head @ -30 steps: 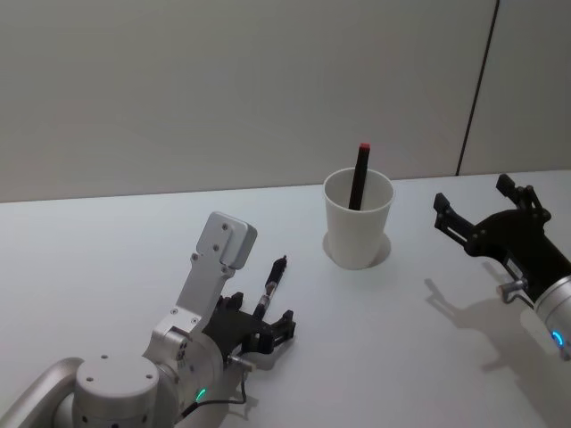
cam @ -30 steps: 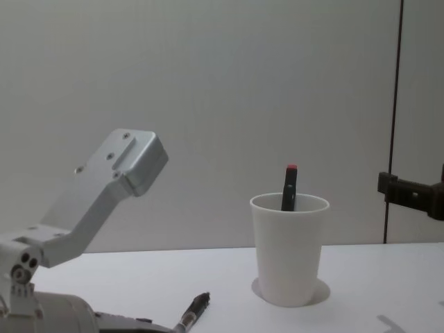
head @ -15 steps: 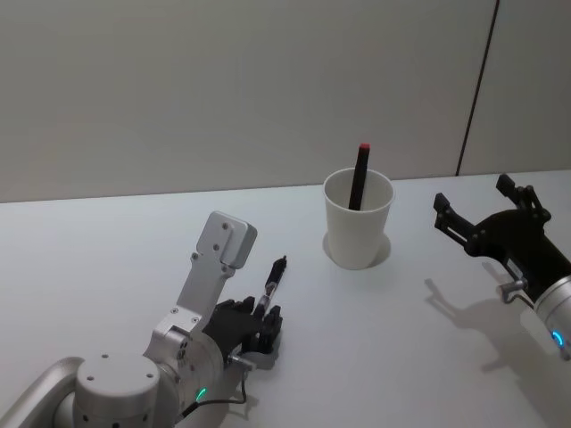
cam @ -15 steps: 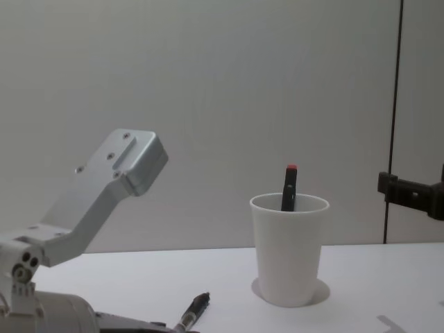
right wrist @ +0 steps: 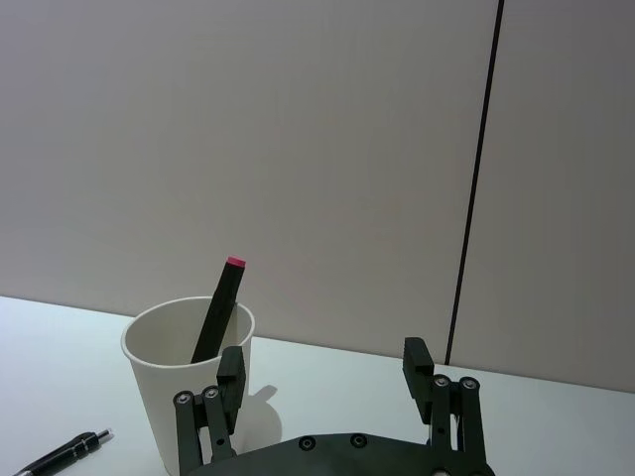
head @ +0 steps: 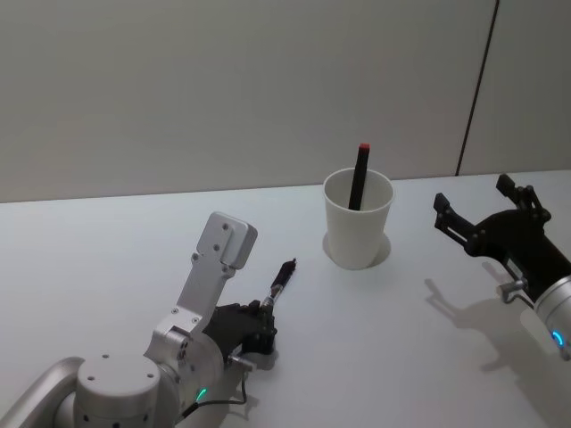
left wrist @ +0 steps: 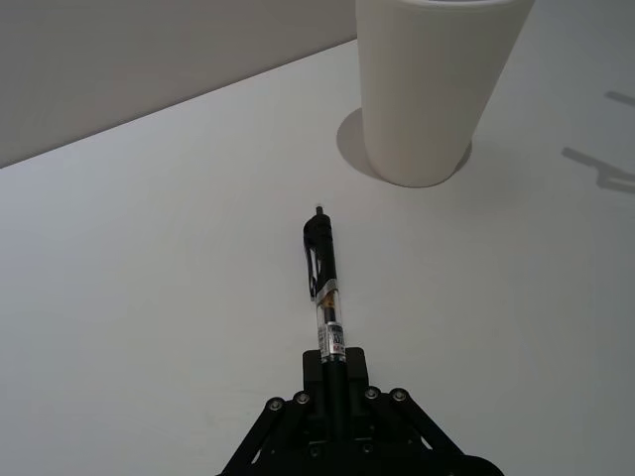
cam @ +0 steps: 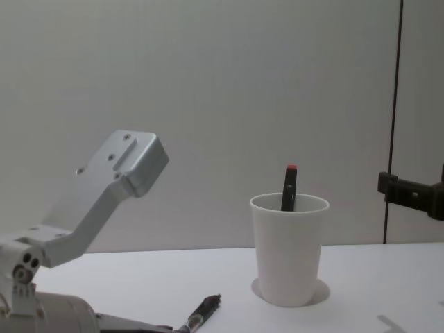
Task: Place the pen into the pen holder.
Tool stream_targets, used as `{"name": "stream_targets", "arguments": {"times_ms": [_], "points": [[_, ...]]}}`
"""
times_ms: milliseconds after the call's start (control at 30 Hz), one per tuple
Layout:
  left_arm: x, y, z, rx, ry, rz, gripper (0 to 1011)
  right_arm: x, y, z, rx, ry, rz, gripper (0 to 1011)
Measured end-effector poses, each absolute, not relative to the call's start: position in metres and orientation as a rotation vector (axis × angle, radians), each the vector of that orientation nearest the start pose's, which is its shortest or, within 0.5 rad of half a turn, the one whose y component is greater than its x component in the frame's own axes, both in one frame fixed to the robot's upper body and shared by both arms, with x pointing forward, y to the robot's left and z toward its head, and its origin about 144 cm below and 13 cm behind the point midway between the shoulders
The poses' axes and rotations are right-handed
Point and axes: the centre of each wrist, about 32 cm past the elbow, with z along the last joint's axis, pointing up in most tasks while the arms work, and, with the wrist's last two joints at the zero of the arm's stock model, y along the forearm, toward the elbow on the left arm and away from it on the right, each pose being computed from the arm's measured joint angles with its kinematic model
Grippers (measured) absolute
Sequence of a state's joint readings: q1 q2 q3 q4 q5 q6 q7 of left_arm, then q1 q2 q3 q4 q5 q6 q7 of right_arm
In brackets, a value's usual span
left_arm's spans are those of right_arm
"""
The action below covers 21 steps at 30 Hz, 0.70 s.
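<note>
**Left gripper pinches the pen low on the surface; cup stands at one o'clock**

At about seven o'clock in the head view, the left gripper (head: 265,314) sits low over the pale surface (head: 107,250). Its black fingers are pressed together on the near end of the pen (head: 281,278). In the left wrist view the gripper (left wrist: 335,372) clamps the barrel just behind its printed label. The pen (left wrist: 323,288) runs straight out from it, with the black clip section and the small tip farthest away. The pen lies close to the surface and points toward one o'clock. Whether its far end touches the surface cannot be told. The chest view shows the pen (cam: 203,312) low at six o'clock, angled up toward the cup.

The pen holder (head: 357,236), a plain white paper cup, stands upright on the surface at one o'clock from the pen tip, near it but clearly apart. From the side, the pen holder (cam: 289,257) tapers toward its base. A black marker (head: 359,174) with a red cap stands inside it, leaning on the far rim at twelve o'clock, and its top pokes above the rim.

At three o'clock from the cup, well apart, the right gripper (head: 474,193) hangs above the surface with its fingers spread wide and nothing between them. In the right wrist view, the gripper (right wrist: 324,355) faces a grey wall (right wrist: 347,149), with the pen holder (right wrist: 159,397) just beyond one finger.
</note>
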<state>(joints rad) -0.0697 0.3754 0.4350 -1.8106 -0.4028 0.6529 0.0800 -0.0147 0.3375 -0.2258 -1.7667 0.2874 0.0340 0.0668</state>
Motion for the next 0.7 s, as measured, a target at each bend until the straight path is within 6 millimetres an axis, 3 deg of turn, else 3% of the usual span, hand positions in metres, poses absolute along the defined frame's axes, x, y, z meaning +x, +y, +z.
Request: {"name": "stream_targets", "arguments": {"times_ms": [700], "points": [[0.4382, 0.1875, 1.1978, 0.373, 0.264, 1.178, 129, 0.4433, -0.2371, 1.1887, 0.026, -0.075, -1.229, 1002]]}}
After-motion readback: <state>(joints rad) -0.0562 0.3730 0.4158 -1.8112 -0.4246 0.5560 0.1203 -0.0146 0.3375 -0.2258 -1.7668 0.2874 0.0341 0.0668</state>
